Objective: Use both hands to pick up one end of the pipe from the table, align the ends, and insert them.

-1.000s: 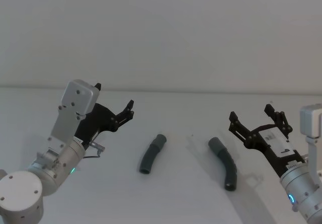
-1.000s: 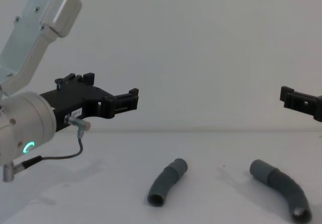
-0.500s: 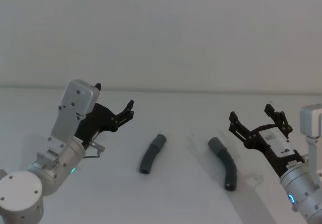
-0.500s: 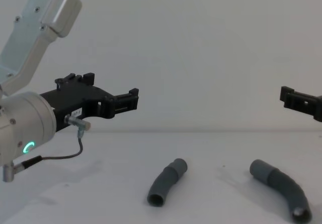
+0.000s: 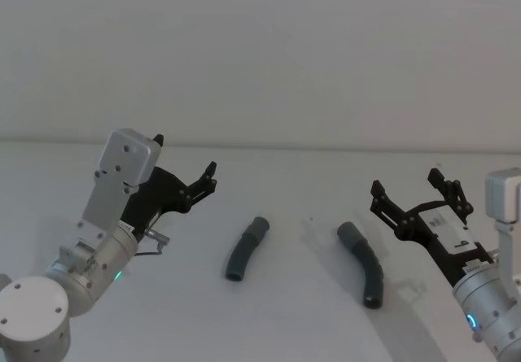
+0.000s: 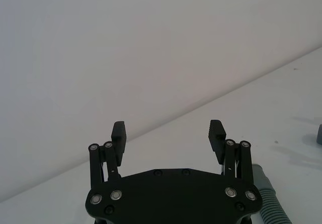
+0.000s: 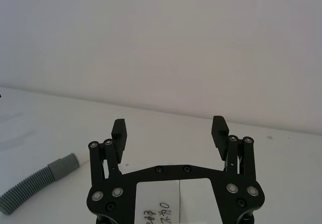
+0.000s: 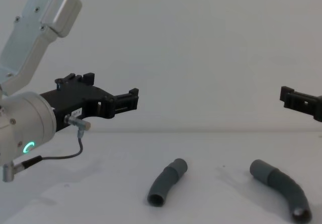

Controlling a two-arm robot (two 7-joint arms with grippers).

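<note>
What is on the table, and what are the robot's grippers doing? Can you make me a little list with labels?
Short pipe piece: lying on the table, curved, nothing touching it.
Long pipe piece: lying to the right of the short one, with a gap between them.
Left gripper: open, in the air to the left of the short piece, holding nothing.
Right gripper: open, in the air to the right of the long piece, holding nothing.
Table: white and flat.
Job so far: pieces not yet picked up or joined.

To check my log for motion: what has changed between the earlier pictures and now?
Nothing visibly changed. The black left end effector and right end effector hover open; the shorter dark grey curved tube and the longer dark grey tube lie apart on the white matte table.
</note>
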